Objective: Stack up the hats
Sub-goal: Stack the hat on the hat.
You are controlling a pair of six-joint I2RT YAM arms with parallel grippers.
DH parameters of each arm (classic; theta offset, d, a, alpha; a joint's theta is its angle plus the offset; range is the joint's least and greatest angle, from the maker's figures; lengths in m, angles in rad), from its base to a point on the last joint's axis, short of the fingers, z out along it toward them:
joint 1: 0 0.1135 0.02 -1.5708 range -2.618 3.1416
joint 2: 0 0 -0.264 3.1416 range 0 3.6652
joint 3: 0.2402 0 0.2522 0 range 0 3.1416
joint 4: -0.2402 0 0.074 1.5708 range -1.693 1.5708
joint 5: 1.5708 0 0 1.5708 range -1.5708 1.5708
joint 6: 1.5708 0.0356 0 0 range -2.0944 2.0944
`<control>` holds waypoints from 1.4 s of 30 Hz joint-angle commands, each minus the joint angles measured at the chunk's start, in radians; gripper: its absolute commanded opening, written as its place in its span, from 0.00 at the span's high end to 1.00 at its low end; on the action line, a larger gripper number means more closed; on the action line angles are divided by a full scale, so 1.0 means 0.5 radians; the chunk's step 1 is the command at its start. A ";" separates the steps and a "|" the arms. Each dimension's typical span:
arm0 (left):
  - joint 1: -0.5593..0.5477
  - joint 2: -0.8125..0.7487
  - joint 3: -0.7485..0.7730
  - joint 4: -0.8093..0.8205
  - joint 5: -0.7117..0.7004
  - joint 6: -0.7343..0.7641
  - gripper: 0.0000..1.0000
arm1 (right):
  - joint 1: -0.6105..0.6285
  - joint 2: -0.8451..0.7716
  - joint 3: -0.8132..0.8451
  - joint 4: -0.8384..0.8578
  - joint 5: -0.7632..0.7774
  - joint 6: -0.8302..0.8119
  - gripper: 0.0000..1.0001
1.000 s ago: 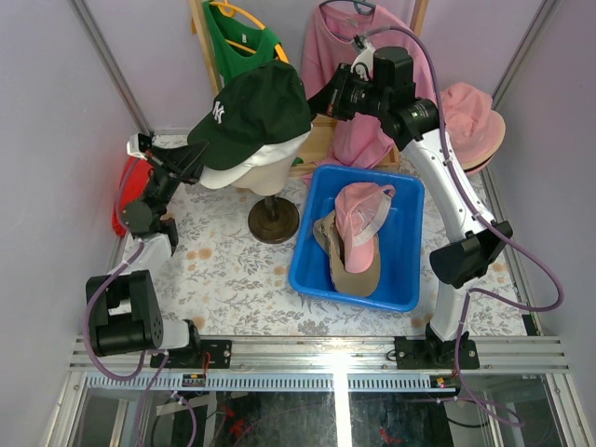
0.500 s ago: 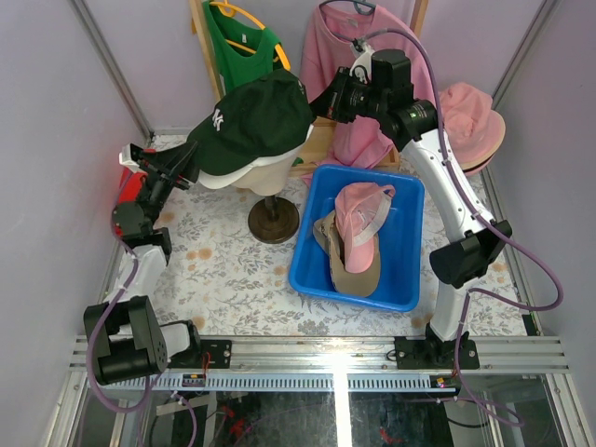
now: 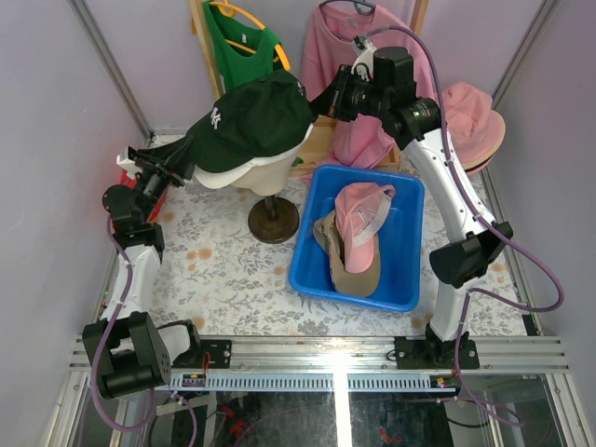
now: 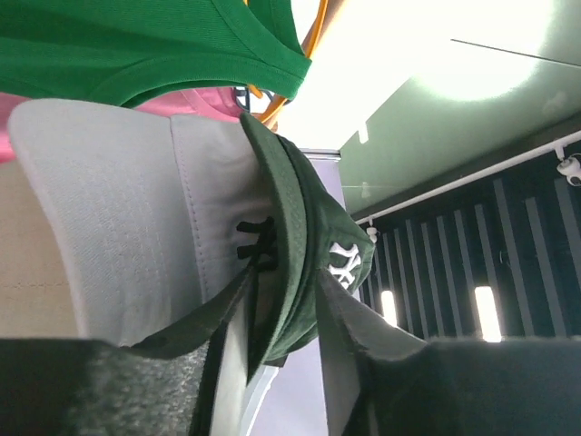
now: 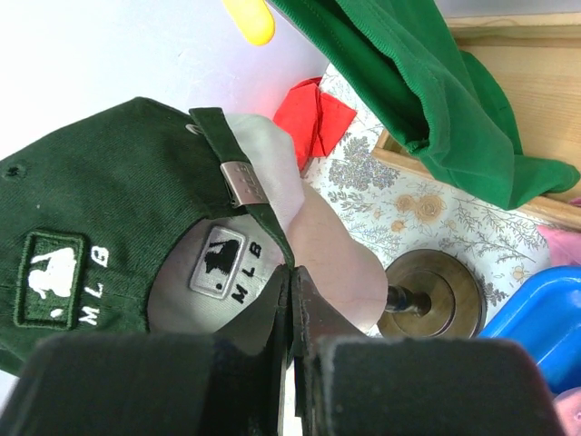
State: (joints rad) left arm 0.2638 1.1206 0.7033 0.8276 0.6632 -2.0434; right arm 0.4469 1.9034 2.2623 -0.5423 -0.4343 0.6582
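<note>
Hats (image 3: 244,140) sit two deep on the smooth cream mannequin head (image 3: 276,173). Below it the floral-print desk (image 3: 223,279) runs wide and flat from the head's round stand (image 3: 273,223) to the near rail. Right of the head, a glossy blue bin (image 3: 410,256) with rounded corners stands just beside that stand. Behind the head hang a pink sweatshirt (image 3: 349,56) and a green top (image 3: 237,42). Far right of the head, floppy pink hats (image 3: 475,121) lie at the desk's edge.

On the head, the dark green cap (image 3: 261,112) tilts over a white cap (image 3: 223,177). In the bin, a soft pink cap (image 3: 358,205) overlaps a tan cap (image 3: 358,270). Left of the head lies crumpled red cloth (image 5: 313,113).

The right jaws are clenched on the dark green cap's rear band. The left jaws stand released, apart about its brim edge.
</note>
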 commanded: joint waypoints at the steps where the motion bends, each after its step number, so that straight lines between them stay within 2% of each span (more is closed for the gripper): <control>1: 0.022 -0.012 0.133 -0.218 0.055 0.052 0.79 | 0.017 0.025 0.090 -0.005 -0.006 -0.028 1.00; 5: 0.025 -0.011 0.146 -0.285 0.069 0.119 0.99 | 0.016 0.039 0.090 -0.002 -0.009 -0.025 1.00; 19: 0.102 -0.169 0.296 -1.242 0.107 0.849 1.00 | -0.008 0.007 0.016 -0.082 0.069 -0.139 1.00; 23: 0.113 -0.182 0.287 -1.374 0.088 0.965 1.00 | -0.021 -0.018 -0.043 -0.088 0.088 -0.165 1.00; 30: 0.122 -0.199 0.149 -1.263 0.102 0.913 1.00 | -0.039 -0.077 -0.157 -0.111 0.135 -0.226 1.00; 42: 0.120 -0.131 -0.147 -0.827 0.154 0.683 1.00 | -0.049 -0.033 -0.260 -0.091 0.142 -0.214 1.00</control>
State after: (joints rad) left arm 0.2955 1.0195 0.7059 0.4908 0.7055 -1.7393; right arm 0.4458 1.8820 2.1525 -0.4816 -0.4278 0.5911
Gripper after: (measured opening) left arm 0.021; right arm 0.020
